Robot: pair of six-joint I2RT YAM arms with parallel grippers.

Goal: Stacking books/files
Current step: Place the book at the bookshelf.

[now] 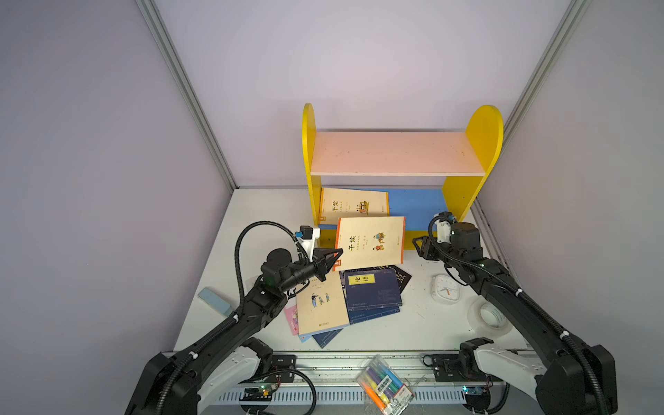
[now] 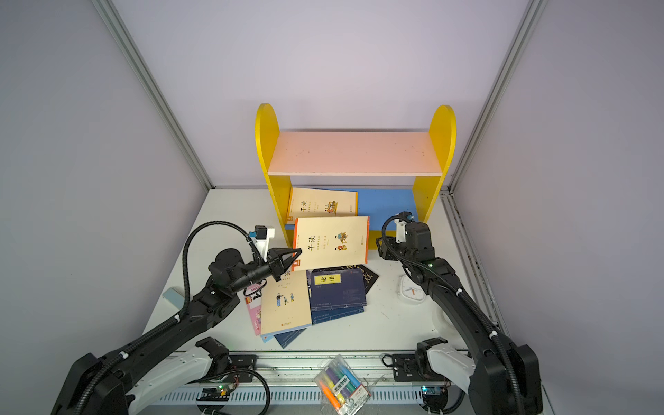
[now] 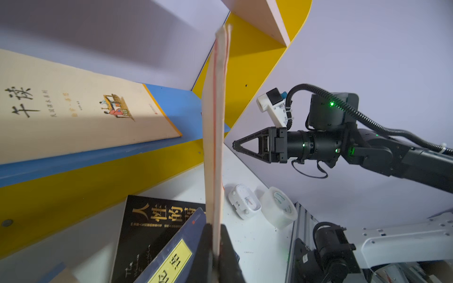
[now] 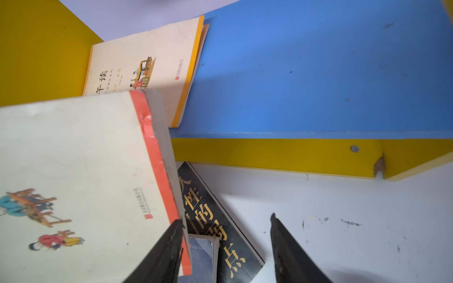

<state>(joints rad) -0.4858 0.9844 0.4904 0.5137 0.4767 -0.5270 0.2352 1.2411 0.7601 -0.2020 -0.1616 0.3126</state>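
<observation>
My left gripper is shut on the corner of a cream book with an orange spine, lifted in front of the shelf. The left wrist view shows that book edge-on between the closed fingers. Another cream book lies on the blue lower board. On the table lie a cream book, navy books, a black book and a pink one. My right gripper stands open just right of the held book, holding nothing.
The yellow-sided shelf has a pink top board and a blue lower board. A white clock and a tape roll lie under the right arm. A marker pack sits on the front rail, and a pale blue block lies at the left.
</observation>
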